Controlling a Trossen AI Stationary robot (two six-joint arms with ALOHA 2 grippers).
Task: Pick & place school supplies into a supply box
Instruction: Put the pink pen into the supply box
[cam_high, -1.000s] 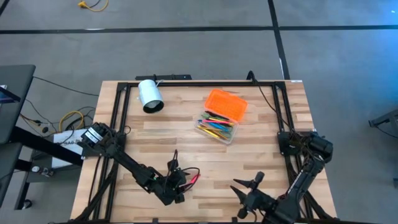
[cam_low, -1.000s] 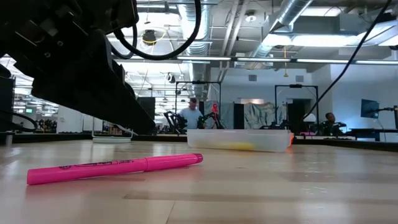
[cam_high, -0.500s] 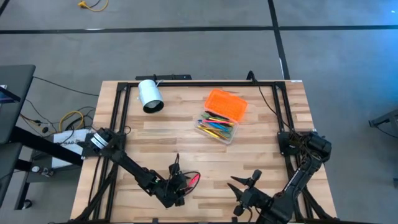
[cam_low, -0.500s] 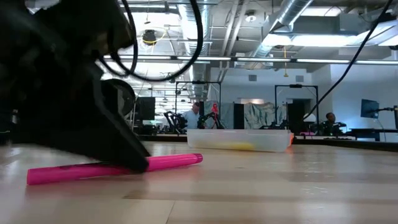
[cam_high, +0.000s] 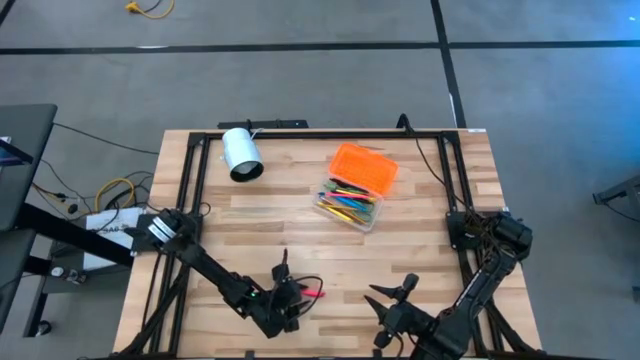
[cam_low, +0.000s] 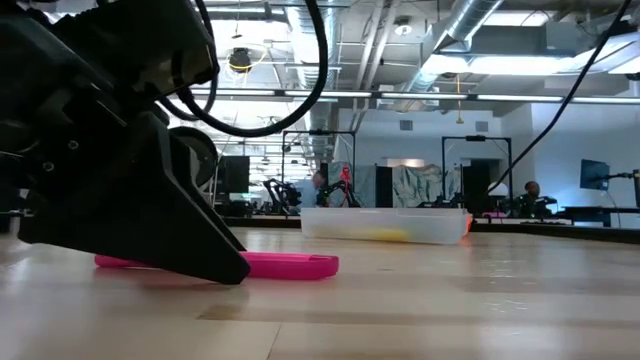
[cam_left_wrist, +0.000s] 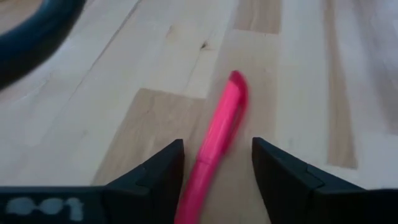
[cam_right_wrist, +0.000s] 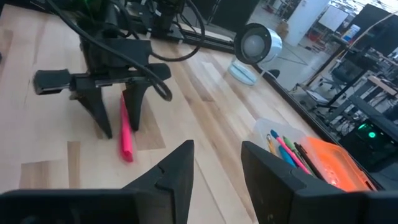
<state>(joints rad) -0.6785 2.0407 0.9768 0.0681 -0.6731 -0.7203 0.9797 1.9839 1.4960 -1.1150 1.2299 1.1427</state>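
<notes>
A pink marker (cam_left_wrist: 216, 140) lies flat on the wood near the table's near edge (cam_high: 312, 292). My left gripper (cam_left_wrist: 217, 155) is open and stands low over it, one finger on each side; the right wrist view shows these fingers (cam_right_wrist: 102, 118) pointing down astride the marker (cam_right_wrist: 125, 140). My right gripper (cam_high: 393, 298) is open and hovers to the marker's right, touching nothing. The supply box's clear base (cam_high: 348, 205) holds several coloured pens, with its orange lid (cam_high: 365, 168) open behind it. My left gripper comes at the pink marker from above, its fingers across the barrel. The barrel's near part (cam_left_wrist: 198, 186) lies close beside the inner side of one finger (cam_left_wrist: 163, 177). Whether they touch, I cannot tell. The marker rests flat on the table.
A white cylinder (cam_high: 241, 153) is held up above a round base at the far left of the table. A black frame (cam_high: 190, 170) runs along the table's left, far and right edges. Bare wood lies between the marker and the box. People and equipment show in the room beyond.
My left gripper has come down toward the table and now stands astride the pink marker. The marker has turned about on the table; its right end has swung toward the near edge, so it lies more nearly left to right.
</notes>
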